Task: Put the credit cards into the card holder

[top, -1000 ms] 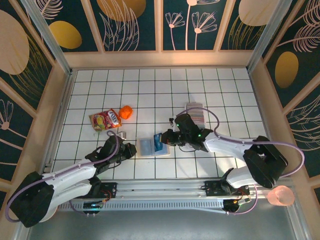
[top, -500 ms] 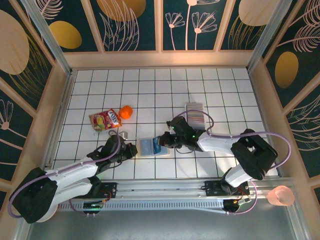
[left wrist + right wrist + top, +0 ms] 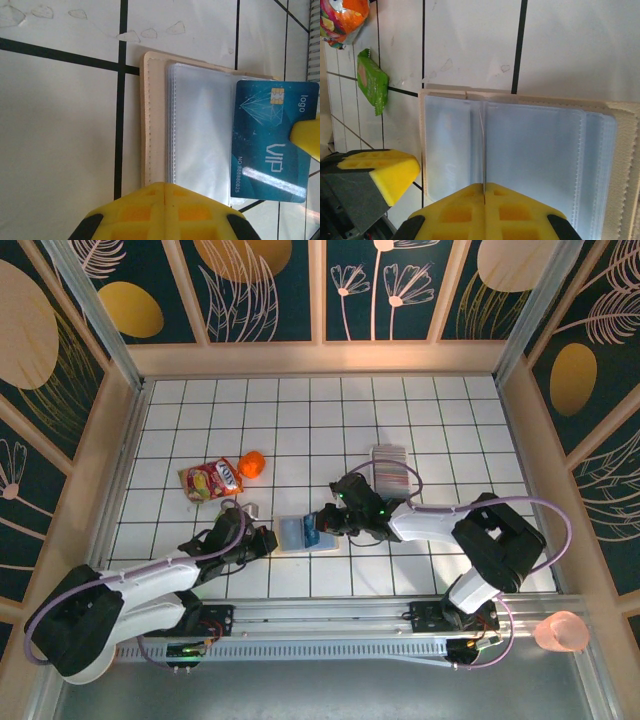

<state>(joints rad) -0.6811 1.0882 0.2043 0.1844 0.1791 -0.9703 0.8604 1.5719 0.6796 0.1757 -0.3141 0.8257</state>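
Lying open between my two grippers, the card holder (image 3: 292,533) has its clear sleeves (image 3: 200,130) facing up so a card can slide in flat. My left gripper (image 3: 162,207) is closed with nothing between its pads, its tip set at the holder's nearest edge. I judge it is there to brace the wallet against a push from the other side. Whether the pads actually touch the leather is cut off at the bottom of my left wrist view.

The rest of the credit cards (image 3: 390,468) lie together behind my right wrist, well apart from the holder, within easy reach for later.

My right gripper (image 3: 484,197) is clamped on one blue card (image 3: 272,142), pinching its outer edge and reaching it over the sleeves on the side opposite my left fingertips. From my right wrist the card is edge-on, a thin line straight ahead of my pads. I therefore cannot tell whether its leading edge is inside a pocket mouth or only lying on top.

Off to the left of my right fingers, a small green packet (image 3: 372,85) is too blurred to identify.
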